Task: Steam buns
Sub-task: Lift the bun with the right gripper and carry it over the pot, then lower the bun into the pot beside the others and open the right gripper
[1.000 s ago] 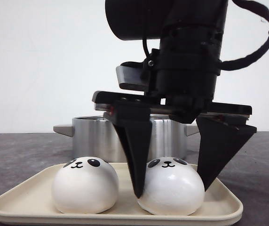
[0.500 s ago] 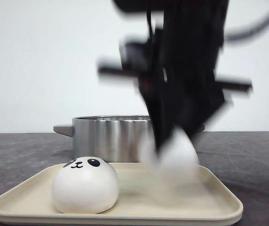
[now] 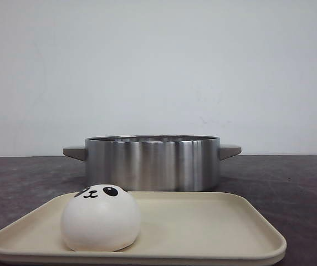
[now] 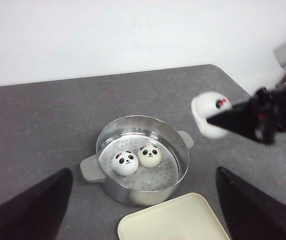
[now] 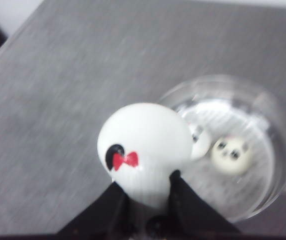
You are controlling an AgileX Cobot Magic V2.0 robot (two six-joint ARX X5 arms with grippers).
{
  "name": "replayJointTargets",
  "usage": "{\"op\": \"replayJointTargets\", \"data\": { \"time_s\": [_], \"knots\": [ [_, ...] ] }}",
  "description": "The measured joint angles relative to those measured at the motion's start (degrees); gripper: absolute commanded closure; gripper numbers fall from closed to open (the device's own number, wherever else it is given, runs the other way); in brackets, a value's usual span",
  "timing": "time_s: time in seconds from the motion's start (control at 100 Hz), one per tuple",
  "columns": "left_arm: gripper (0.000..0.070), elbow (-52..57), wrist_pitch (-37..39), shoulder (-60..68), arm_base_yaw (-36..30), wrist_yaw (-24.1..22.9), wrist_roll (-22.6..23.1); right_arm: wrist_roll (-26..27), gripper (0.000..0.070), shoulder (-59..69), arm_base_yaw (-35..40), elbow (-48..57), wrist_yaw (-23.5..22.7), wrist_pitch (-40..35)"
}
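Lifted off the tray (image 3: pixel 247 230) since a moment ago, the soft, glossy bun (image 5: pixel 145 150) sits pinched at its base in my right pincer (image 5: pixel 145 197), high beside the pot (image 4: pixel 142 167).

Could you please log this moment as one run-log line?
right pincer: holding glossy white panda bun aloft | round steel pot: two buns | cream tray: one bun | left pincer: open

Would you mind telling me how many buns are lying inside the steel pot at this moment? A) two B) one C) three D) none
A: the left wrist view shows two buns on the pot's perforated floor; a third is held aloft in the right gripper, and a fourth sits on the tray.
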Motion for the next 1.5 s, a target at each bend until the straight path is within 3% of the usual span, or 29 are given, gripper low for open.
{"op": "replayJointTargets", "data": {
  "time_s": [0.22,0.69,0.74,0.86,0.94,1.37,1.5],
  "knots": [
    [0.0147,0.0,-0.1,1.0,0.0,0.0,0.0,-2.4,0.0696,11.3,-6.0,-0.2,-4.4,-2.0],
    [0.0147,0.0,-0.7,1.1,0.0,0.0,0.0,-4.0,0.0692,28.3,-9.2,-0.4,-5.5,-2.3],
    [0.0147,0.0,-0.8,1.1,0.0,0.0,0.0,-4.1,0.0643,28.3,-9.4,-0.4,-6.0,-2.3],
    [0.0147,0.0,-0.9,1.2,0.0,0.0,0.0,-4.5,0.0379,28.4,-9.6,-0.4,-6.1,-2.6],
    [0.0147,0.0,-1.0,1.2,0.0,0.0,0.0,-4.6,0.0296,28.4,-9.6,-0.4,-6.2,-3.2],
    [0.0147,0.0,-2.5,1.7,0.0,-0.1,0.7,-4.7,0.0277,28.8,-10.3,-0.4,-6.2,-4.0],
    [0.0147,0.0,-2.6,1.8,0.0,-0.1,0.7,-4.7,0.0228,28.8,-10.7,-0.4,-6.2,-5.1]
  ]
}}
